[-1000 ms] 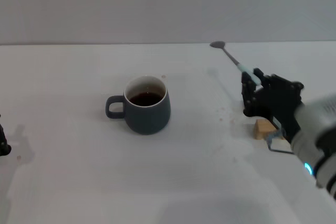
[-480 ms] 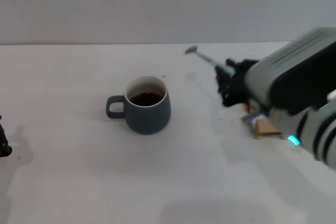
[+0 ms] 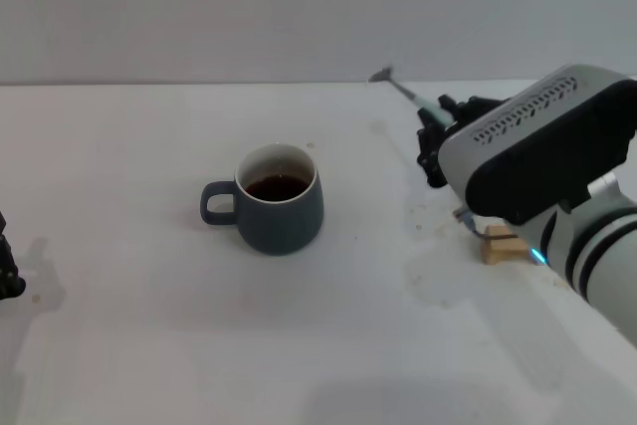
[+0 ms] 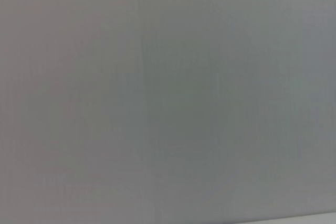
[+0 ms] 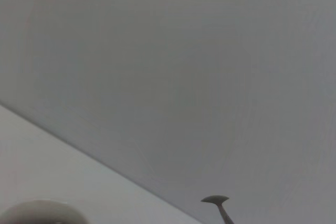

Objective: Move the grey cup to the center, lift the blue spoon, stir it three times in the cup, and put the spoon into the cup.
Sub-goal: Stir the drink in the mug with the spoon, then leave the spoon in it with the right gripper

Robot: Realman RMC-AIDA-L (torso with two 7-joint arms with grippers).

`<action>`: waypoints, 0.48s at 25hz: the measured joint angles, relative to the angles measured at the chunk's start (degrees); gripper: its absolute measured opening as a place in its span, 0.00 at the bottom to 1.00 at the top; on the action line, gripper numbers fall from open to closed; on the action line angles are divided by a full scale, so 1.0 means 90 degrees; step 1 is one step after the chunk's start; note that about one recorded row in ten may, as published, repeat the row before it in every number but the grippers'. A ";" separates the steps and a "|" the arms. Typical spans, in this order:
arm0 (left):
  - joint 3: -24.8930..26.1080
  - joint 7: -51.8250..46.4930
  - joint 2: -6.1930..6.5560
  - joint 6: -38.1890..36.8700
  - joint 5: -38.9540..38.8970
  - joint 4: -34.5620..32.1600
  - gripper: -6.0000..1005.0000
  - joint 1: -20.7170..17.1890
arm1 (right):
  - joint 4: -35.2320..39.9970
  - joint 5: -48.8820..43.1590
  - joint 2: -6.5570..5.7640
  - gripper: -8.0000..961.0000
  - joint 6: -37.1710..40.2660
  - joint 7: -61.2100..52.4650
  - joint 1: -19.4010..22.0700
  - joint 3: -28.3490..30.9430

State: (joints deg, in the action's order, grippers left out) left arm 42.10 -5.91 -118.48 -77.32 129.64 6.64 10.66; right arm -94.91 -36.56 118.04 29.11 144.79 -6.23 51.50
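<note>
Soft, even overhead light, faint diffuse shadows on the pale bench (image 3: pixel 149 345) beside the grey cup (image 3: pixel 279 206), no glare, both wrist views dim, flat grey

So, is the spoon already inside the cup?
No, in the head view the right gripper holds the spoon in the air, well apart from the cup.

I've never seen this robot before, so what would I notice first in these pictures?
First you'd spot the big right arm's claw at the right side of the table, holding the blue spoon up in the air with its bowl end pointing away. Next comes the grey cup in the middle of the white table, with dark drink inside. A small wooden block sits under the arm.
</note>
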 joint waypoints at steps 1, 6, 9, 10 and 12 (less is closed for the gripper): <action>0.0000 0.0000 0.0000 0.0000 0.0000 0.0005 0.00 0.0003 | 0.0103 -0.0172 0.0072 0.17 0.0001 -0.0002 -0.0019 0.0055; 0.0000 0.0002 0.0003 0.0000 0.0000 0.0026 0.00 0.0007 | 0.0741 -0.0565 0.0099 0.17 -0.0702 -0.0341 -0.0287 0.0237; 0.0000 0.0003 0.0008 0.0013 0.0000 0.0011 0.00 0.0007 | 0.1141 -0.0702 0.0148 0.17 -0.1764 -0.0351 -0.0257 0.0460; 0.0000 0.0003 0.0008 0.0013 0.0000 0.0011 0.00 0.0007 | 0.1141 -0.0702 0.0148 0.17 -0.1764 -0.0351 -0.0257 0.0460; 0.0000 0.0003 0.0009 0.0031 0.0000 0.0017 0.00 0.0007 | 0.1440 -0.0713 0.0163 0.17 -0.2577 -0.0349 -0.0261 0.0649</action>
State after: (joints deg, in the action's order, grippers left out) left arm 42.10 -5.89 -118.39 -77.04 129.64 6.80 10.73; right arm -81.95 -42.97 119.51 5.92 141.65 -8.58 57.35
